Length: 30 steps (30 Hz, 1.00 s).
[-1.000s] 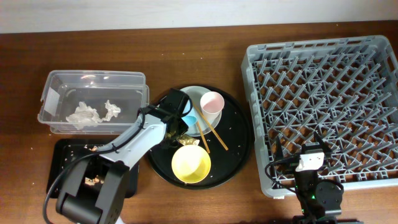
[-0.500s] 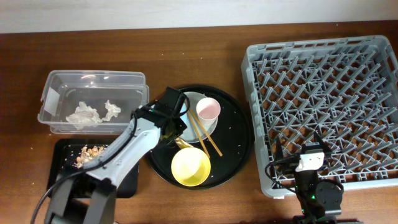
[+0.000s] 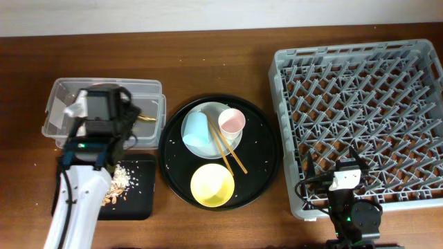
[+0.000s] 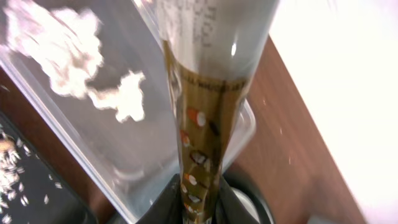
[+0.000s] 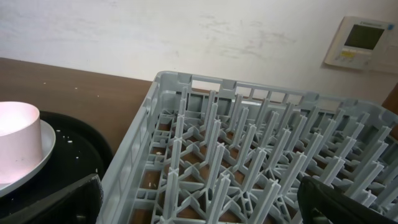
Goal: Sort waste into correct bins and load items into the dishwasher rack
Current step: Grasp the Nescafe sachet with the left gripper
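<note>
My left gripper (image 3: 133, 117) hangs over the clear tub (image 3: 55, 90), shut on the brown-and-gold snack wrapper (image 4: 202, 143), which sticks out lengthwise from between the jaws (image 4: 200, 208). The white napkin (image 4: 62, 50) lies crumpled inside the tub. Food scraps (image 3: 119, 177) lie on the flat black tray (image 3: 138, 207). On the plate (image 3: 208, 111) are the blue cup (image 3: 196, 130), lying on its side, the pink cup (image 3: 232, 123) and the chopsticks (image 3: 228, 153). The yellow bowl (image 3: 212, 185) sits in front of them. My right gripper (image 3: 346, 181) is open at the near edge of the grey rack (image 3: 360, 104).
The plate, cups, chopsticks and bowl sit on a large round black tray (image 3: 266, 152) between the bins and the rack. Crumbs are scattered on it. A wall with a control panel (image 5: 364, 40) stands behind the table.
My left arm swung left from the round tray to above the clear tub, its jaws closing on the wrapper and carrying it along. The blue cup now shows. The right arm stayed still.
</note>
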{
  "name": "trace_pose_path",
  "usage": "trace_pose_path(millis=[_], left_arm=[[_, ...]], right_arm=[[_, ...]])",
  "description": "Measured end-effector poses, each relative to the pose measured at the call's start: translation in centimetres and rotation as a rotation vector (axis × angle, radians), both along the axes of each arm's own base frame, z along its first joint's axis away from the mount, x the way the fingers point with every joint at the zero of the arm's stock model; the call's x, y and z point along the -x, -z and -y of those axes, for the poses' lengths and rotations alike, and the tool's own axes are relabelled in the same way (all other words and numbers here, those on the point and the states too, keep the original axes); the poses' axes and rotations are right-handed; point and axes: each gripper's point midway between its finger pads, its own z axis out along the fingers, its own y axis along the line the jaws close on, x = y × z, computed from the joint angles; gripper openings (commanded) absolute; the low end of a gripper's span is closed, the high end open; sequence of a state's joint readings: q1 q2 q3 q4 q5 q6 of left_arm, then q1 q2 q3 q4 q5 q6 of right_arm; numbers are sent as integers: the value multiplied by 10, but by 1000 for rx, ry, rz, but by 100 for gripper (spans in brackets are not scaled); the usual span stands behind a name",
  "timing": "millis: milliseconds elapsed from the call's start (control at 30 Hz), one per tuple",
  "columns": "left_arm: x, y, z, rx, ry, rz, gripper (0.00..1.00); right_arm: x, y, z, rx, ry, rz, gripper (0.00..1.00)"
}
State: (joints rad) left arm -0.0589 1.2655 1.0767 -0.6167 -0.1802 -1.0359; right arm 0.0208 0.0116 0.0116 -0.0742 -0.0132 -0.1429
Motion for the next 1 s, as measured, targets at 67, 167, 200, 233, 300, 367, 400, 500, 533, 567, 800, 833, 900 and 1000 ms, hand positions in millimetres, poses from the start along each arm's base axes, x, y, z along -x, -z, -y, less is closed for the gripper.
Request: trace_pose_path(millis=[67, 167, 200, 233, 300, 367, 400, 500, 533, 567, 800, 833, 900, 1000], left_arm=[[-9, 13, -27, 2, -74, -20, 37], [-28, 55, -39, 1, -97, -98, 79], [-29, 57, -39, 1, -96, -104, 81], [-33, 54, -39, -12, -82, -86, 81], [-34, 51, -35, -37, -15, -85, 72], [-27, 24, -8, -32, 167, -34, 64], [-12, 6, 18, 0, 285, -9, 55], [35, 7, 79, 71, 507, -112, 56], [40, 9, 90, 75, 544, -126, 73], [48, 11, 109, 81, 609, -143, 99], [66, 12, 151, 82, 751, -154, 99], [66, 12, 151, 82, 750, -154, 99], [66, 12, 151, 82, 751, -154, 99], [66, 12, 151, 82, 751, -154, 99]], right_arm=[[0, 0, 0, -1, 0, 0, 98], [0, 0, 0, 0, 0, 0, 98], [0, 0, 0, 0, 0, -1, 98], [0, 0, 0, 0, 0, -1, 98], [0, 0, 0, 0, 0, -1, 98], [0, 0, 0, 0, 0, -1, 98], [0, 0, 0, 0, 0, -1, 98], [0, 0, 0, 0, 0, 0, 98], [0, 0, 0, 0, 0, 0, 98], [0, 0, 0, 0, 0, 0, 98], [0, 0, 0, -1, 0, 0, 98], [0, 0, 0, 0, 0, 0, 98], [0, 0, 0, 0, 0, 0, 98], [0, 0, 0, 0, 0, 0, 98]])
